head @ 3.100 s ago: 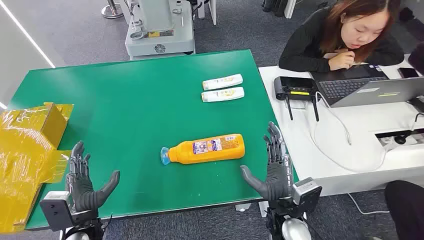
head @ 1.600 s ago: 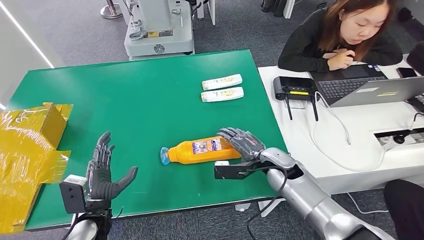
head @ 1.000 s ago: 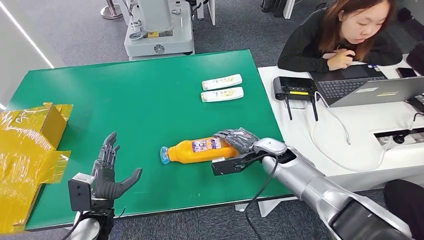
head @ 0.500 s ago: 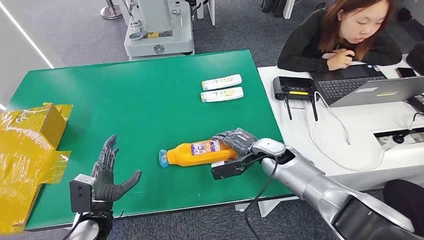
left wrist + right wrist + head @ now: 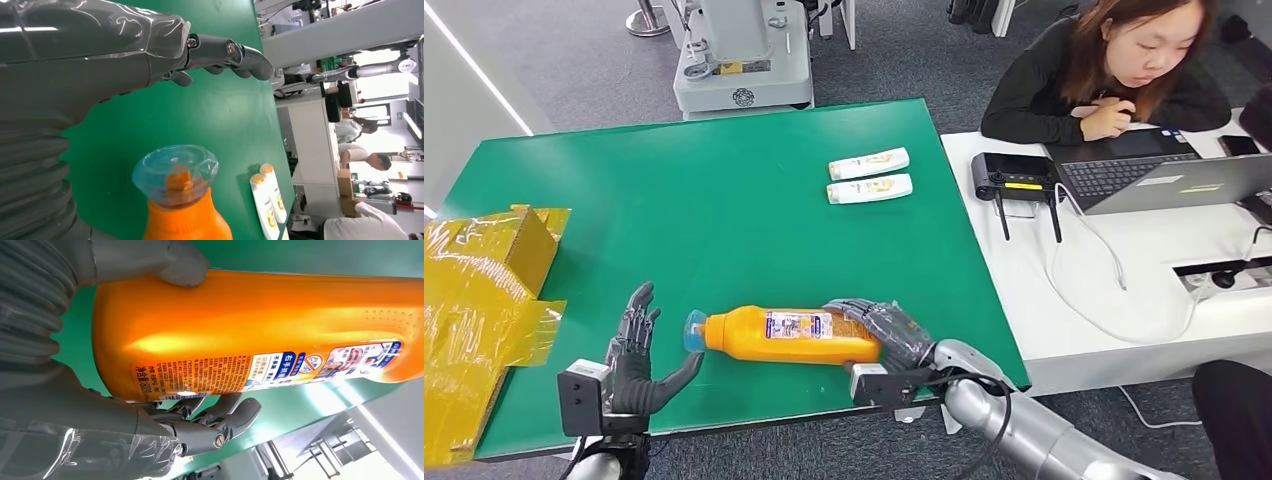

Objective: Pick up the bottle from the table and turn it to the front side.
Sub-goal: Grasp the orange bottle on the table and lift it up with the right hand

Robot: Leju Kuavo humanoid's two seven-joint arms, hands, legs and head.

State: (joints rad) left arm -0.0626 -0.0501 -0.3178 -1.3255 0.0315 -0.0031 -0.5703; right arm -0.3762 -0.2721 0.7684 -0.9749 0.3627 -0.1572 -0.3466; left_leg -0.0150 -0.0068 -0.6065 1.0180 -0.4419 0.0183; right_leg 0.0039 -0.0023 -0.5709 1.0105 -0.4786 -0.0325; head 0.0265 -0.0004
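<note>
An orange bottle (image 5: 786, 336) with a clear blue cap and a printed label lies sideways, lifted near the green table's (image 5: 704, 210) front edge. My right hand (image 5: 886, 337) grips its base end, fingers wrapped over the top and thumb beneath. In the right wrist view the bottle (image 5: 260, 335) is clamped between thumb and fingers (image 5: 220, 422). My left hand (image 5: 636, 358) is open, palm toward the bottle's cap, a short gap away. The left wrist view shows the cap (image 5: 175, 172) close to the open left hand (image 5: 100, 65).
Two small white tubes (image 5: 870, 176) lie at the table's far right. A yellow cardboard box (image 5: 479, 300) sits at the left edge. A person (image 5: 1114, 70) sits at a white desk (image 5: 1114, 270) on the right with a laptop and a black router (image 5: 1016, 180).
My right hand has carried the bottle left and toward me, off the table surface, bringing its cap close to the left hand. The left hand has barely moved.
</note>
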